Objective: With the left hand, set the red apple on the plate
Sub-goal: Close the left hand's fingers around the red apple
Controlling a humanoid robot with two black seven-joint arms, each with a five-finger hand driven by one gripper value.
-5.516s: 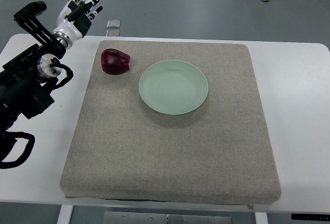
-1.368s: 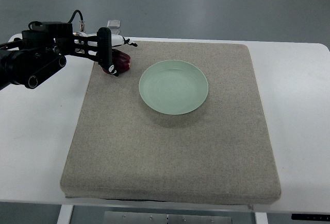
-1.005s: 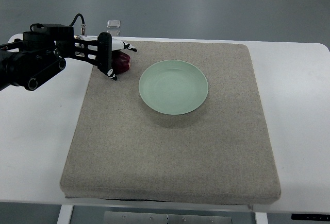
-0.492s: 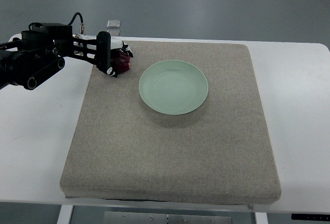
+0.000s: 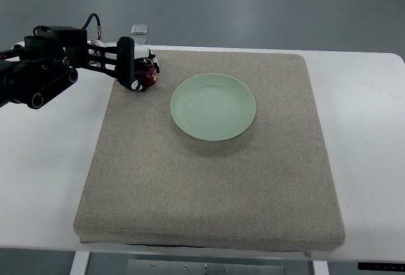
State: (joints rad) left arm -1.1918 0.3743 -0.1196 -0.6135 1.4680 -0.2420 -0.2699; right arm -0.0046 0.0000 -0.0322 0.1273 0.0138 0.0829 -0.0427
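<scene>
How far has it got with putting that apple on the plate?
Early on. The left hand has reached the apple and is wrapped around it at the mat's far left corner. The plate is empty. Lifting, carrying and setting it down remain.

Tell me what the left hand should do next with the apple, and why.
Probably lift slightly, then carry right toward the plate. The left hand appears wrapped around the red apple, which sits at the mat's far left corner, apart from the plate. The plate holds nothing. Whether the grasp is firm cannot be confirmed.
</scene>
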